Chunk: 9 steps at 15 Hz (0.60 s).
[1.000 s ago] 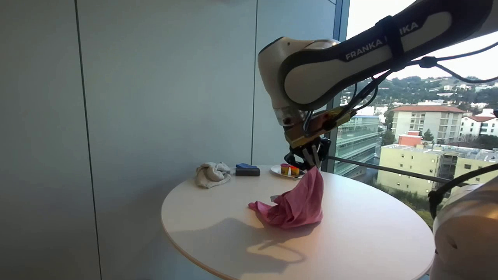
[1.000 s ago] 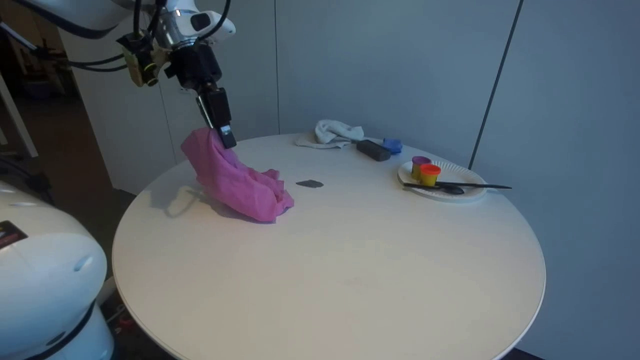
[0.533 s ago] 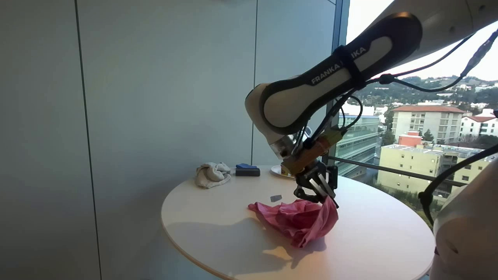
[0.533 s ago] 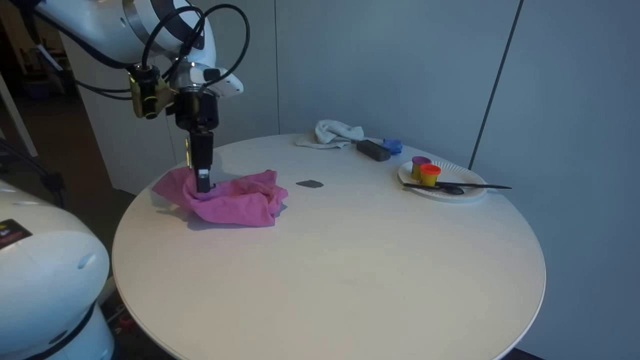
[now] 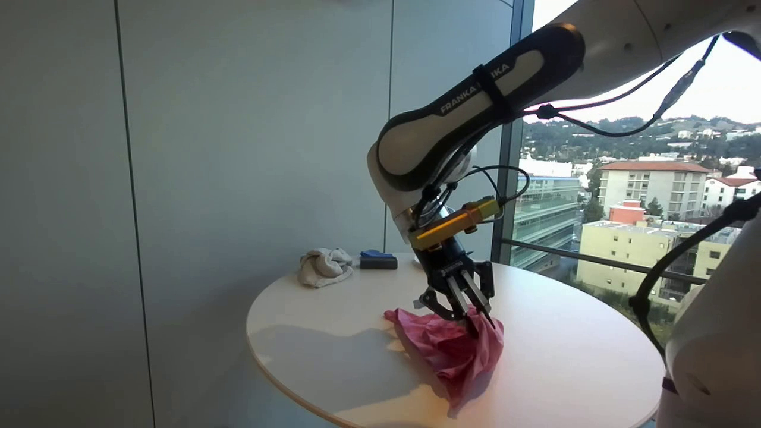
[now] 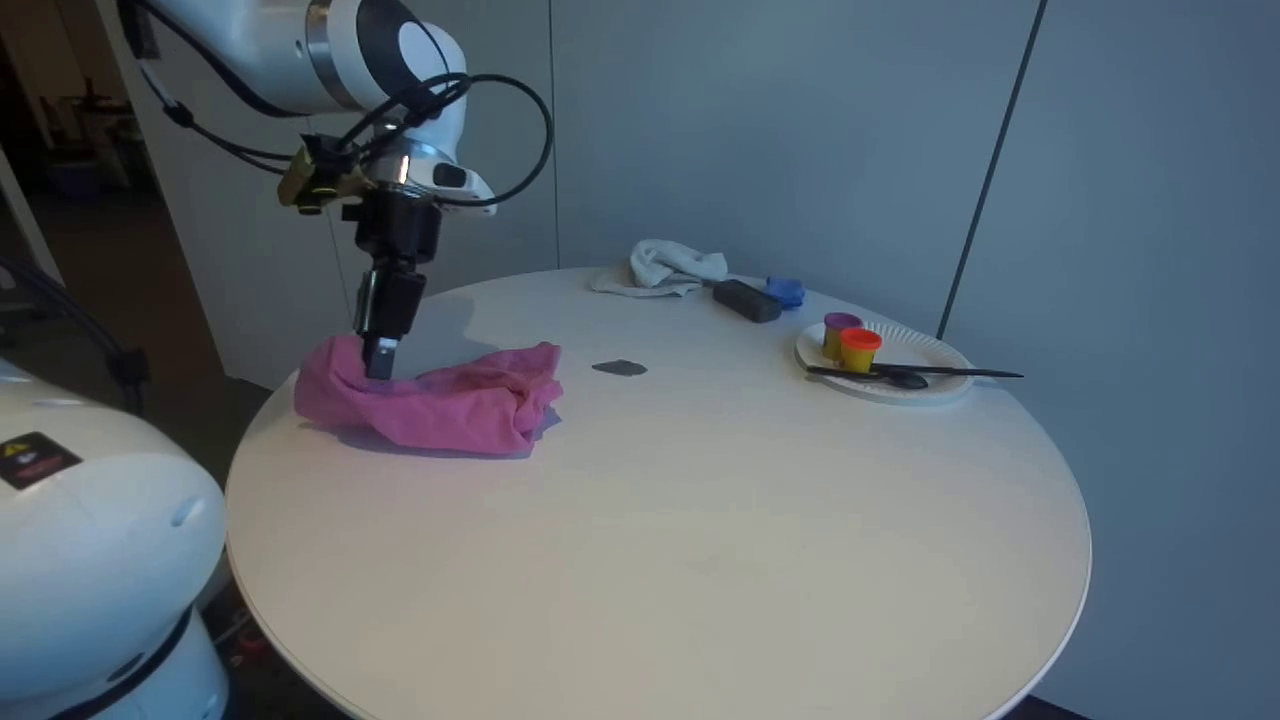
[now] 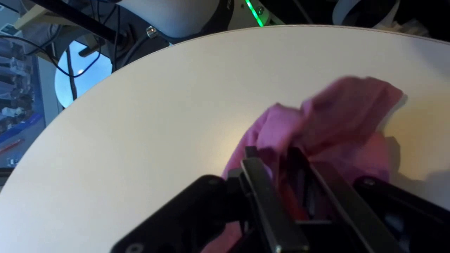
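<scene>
A crumpled pink cloth point(image 5: 440, 342) lies on the round white table. It also shows in an exterior view point(image 6: 450, 408) and in the wrist view point(image 7: 348, 112). My gripper point(image 5: 477, 324) points down at the cloth, its fingertips at or just within the folds. In the wrist view the gripper's fingers point(image 7: 273, 153) stand apart, with loose cloth folds below and between them. The gripper point(image 6: 378, 362) is over the end of the cloth nearer the robot base. The fingers partly hide the cloth, and its underside cannot be seen.
On the table point(image 6: 700, 560) are a grey flat piece point(image 6: 620, 368), a whitish cloth point(image 6: 670, 268), a dark block point(image 6: 747, 300), a blue item point(image 6: 785, 292) and a paper plate point(image 6: 930, 350). The plate bears two small tubs point(image 6: 860, 350) and dark cutlery point(image 6: 905, 380).
My gripper came down with the raised cloth end, lowering it onto the table. The fingers were closed on it and now stand apart. The cloth has flattened and shifted somewhat.
</scene>
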{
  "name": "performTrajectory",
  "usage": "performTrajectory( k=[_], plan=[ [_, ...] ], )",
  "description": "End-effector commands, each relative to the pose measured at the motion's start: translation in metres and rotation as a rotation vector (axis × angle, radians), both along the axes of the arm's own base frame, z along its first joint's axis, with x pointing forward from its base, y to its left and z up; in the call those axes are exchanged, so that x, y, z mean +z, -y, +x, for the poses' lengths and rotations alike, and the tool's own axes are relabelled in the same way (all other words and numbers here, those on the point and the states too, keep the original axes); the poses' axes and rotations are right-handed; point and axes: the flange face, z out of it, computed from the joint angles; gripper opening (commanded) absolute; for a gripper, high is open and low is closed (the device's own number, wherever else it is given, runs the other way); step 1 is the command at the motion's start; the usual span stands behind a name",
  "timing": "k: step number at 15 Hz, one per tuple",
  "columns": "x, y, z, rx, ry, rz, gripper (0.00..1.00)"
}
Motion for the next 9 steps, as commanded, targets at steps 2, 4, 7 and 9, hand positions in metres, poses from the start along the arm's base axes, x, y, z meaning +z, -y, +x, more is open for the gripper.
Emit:
performTrajectory(
  k=[2,4,7,9],
  plan=[
    [0.047,-0.015,0.02,0.043,0.157,-0.105,0.69],
    [0.069,-0.024,0.032,0.084,0.244,-0.133,0.82],
    [0.069,-0.033,0.06,0.142,0.366,-0.095,1.0],
    [0.056,-0.032,0.072,0.126,0.385,-0.066,1.0]
  ],
)
